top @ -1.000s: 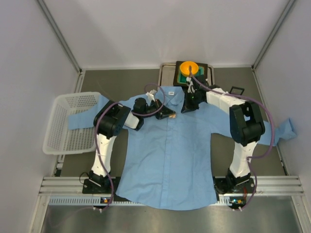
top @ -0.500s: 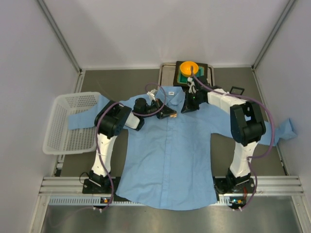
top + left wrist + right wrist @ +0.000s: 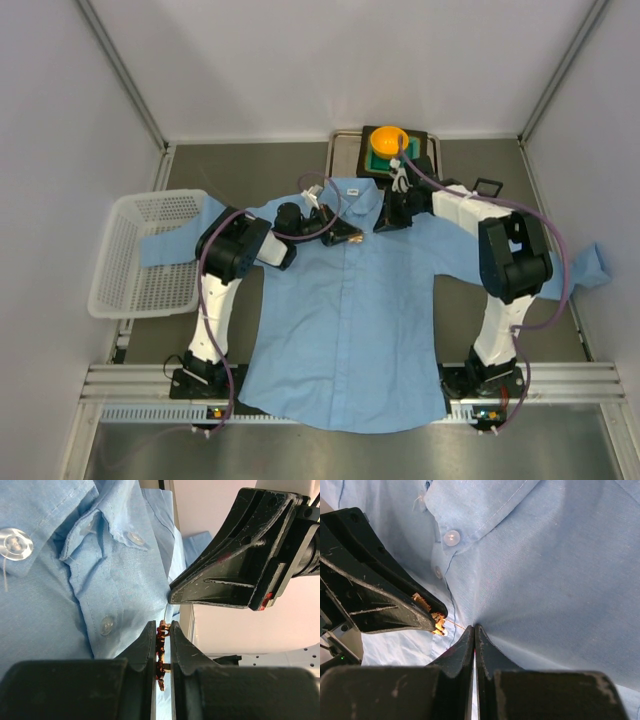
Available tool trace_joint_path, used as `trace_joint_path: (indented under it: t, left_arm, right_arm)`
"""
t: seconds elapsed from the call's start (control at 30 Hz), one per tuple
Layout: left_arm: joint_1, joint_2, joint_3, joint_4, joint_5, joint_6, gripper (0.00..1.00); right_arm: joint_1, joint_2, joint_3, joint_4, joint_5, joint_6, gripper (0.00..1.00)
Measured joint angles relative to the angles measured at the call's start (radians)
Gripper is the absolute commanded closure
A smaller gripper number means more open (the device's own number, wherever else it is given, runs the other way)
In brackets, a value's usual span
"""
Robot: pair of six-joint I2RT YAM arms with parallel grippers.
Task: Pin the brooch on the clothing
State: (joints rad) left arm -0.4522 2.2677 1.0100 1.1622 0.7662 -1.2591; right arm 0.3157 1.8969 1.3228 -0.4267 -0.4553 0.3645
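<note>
The light blue shirt (image 3: 345,310) lies flat, collar at the far side. My left gripper (image 3: 162,630) is shut on the tiny red-orange brooch (image 3: 161,650), edge-on between the fingers, by the button placket. In the right wrist view the brooch (image 3: 437,622) shows at the left fingertips, its thin pin reaching toward the pinched cloth. My right gripper (image 3: 474,629) is shut on a fold of the shirt (image 3: 545,580), just right of the collar. In the top view the left gripper (image 3: 350,236) and right gripper (image 3: 385,222) sit close together below the collar.
A white mesh basket (image 3: 145,250) stands at the left with the shirt's sleeve lying in it. An orange bowl (image 3: 388,140) sits on a dark tray (image 3: 420,148) behind the collar. Grey walls close in on both sides.
The right arm's forearm has shifted slightly to the right. The left gripper and the brooch stay where they were.
</note>
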Motion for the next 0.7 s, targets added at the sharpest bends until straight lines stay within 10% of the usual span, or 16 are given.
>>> trace_joint_path:
  t: [0.7]
  left_arm:
    - [0.002, 0.000, 0.003, 0.000, 0.001, -0.003, 1.00]
  right_arm:
    - [-0.007, -0.014, -0.027, 0.043, -0.046, 0.026, 1.00]
